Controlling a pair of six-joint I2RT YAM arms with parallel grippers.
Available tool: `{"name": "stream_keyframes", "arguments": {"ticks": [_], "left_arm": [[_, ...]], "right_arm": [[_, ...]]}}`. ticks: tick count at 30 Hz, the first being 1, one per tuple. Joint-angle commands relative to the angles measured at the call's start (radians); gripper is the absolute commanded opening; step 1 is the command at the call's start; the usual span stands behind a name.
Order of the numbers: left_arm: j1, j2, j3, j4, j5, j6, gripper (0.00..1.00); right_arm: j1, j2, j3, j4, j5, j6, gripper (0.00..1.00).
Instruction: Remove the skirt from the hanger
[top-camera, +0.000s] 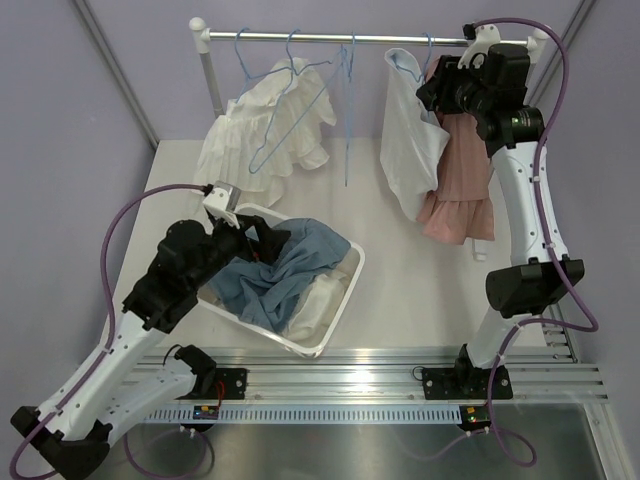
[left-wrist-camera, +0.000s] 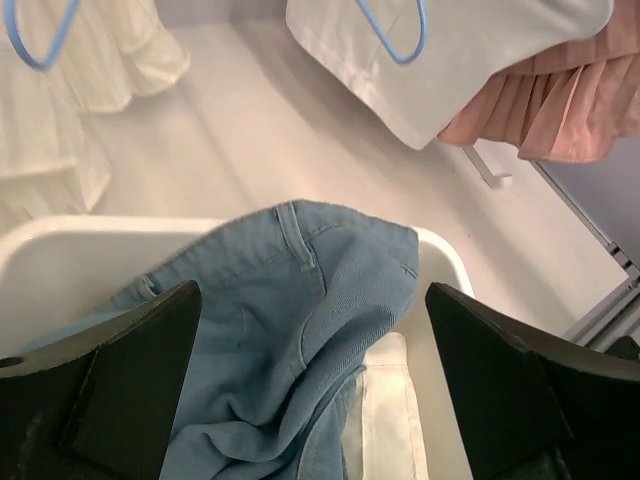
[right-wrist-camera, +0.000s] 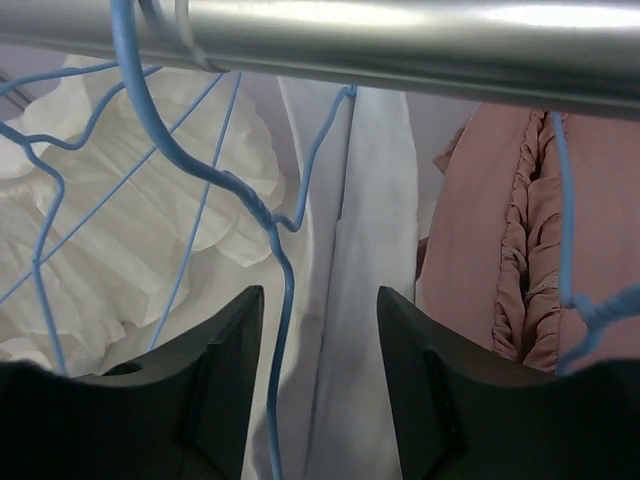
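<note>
Right arm's up at the rail (top-camera: 370, 38), out at 1 o'clock on my top view. Right claw (right-wrist-camera: 318, 310) is spread open just under the bar. A blue hanger (right-wrist-camera: 272, 235) wire runs down through the gap between the fingers (right-wrist-camera: 230, 360), and I can't see either one touching it. Behind that wire hangs a white garment (right-wrist-camera: 365, 300). At 3 o'clock in the right wrist view, just beside it, there's the pink skirt (right-wrist-camera: 480, 260), ruffled, hanging on a second hanger (right-wrist-camera: 562, 200).

From above, the skirt hangs off the rail at 1 o'clock. Its top is partly hidden behind the right wrist, and its left edge overlaps the white garment in my view.

Left side now. Left claw (left-wrist-camera: 312, 295) is wide open with nothing in it, poised over the basket (top-camera: 340, 312), which sits on the desk (top-camera: 400, 290) at 7 o'clock. Blue denim (left-wrist-camera: 300, 330) lies heaped in the basket right below the fingers, one fold draped over the far rim. Something cream-white (left-wrist-camera: 385, 420) sits beside it at 5 o'clock in the left wrist view.

Over at 11 o'clock a ruffled top (top-camera: 255, 135) slumps below the rail's end, with hanger wire across it.
</note>
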Motion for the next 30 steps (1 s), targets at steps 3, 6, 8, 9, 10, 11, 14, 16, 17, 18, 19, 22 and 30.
{"name": "stream_keyframes", "arguments": {"ticks": [3,6,8,9,10,11,14,16,17,18,19,22,30], "left_arm": [[0.004,-0.025,0.093,-0.026,-0.079,0.102,0.99],[0.004,-0.016,0.116,-0.012,-0.069,0.107,0.99],[0.004,-0.004,0.127,0.002,-0.053,0.101,0.99],[0.004,0.002,0.128,0.010,-0.048,0.096,0.99],[0.004,0.010,0.130,0.025,-0.025,0.091,0.99],[0.004,0.015,0.131,0.034,-0.013,0.082,0.99],[0.004,0.033,0.134,0.071,0.012,0.068,0.99],[0.004,0.042,0.137,0.100,0.032,0.064,0.99],[0.002,0.048,0.139,0.114,0.036,0.058,0.99],[0.002,0.053,0.144,0.126,0.043,0.053,0.99],[0.002,0.057,0.150,0.145,0.052,0.048,0.99],[0.002,0.087,0.176,0.174,0.072,0.018,0.99],[-0.012,0.192,0.197,0.275,0.098,-0.162,0.99]], "right_arm": [[0.035,0.005,0.039,0.072,0.073,-0.067,0.49],[0.050,0.002,0.003,0.086,0.091,-0.086,0.41],[0.056,-0.001,-0.024,0.098,0.102,-0.091,0.31],[0.058,-0.007,-0.030,0.104,0.109,-0.091,0.29],[0.058,-0.009,-0.039,0.107,0.112,-0.092,0.27],[0.058,-0.012,-0.040,0.112,0.117,-0.095,0.26],[0.058,-0.012,-0.034,0.112,0.126,-0.094,0.20],[0.058,-0.012,-0.031,0.114,0.128,-0.124,0.16],[0.058,-0.012,-0.027,0.110,0.126,-0.129,0.13],[0.058,-0.010,-0.024,0.109,0.122,-0.132,0.10],[0.058,-0.012,-0.016,0.107,0.120,-0.137,0.05],[0.058,-0.032,-0.008,0.141,0.113,-0.143,0.00],[0.056,-0.070,0.090,0.158,0.068,-0.107,0.00]]}}
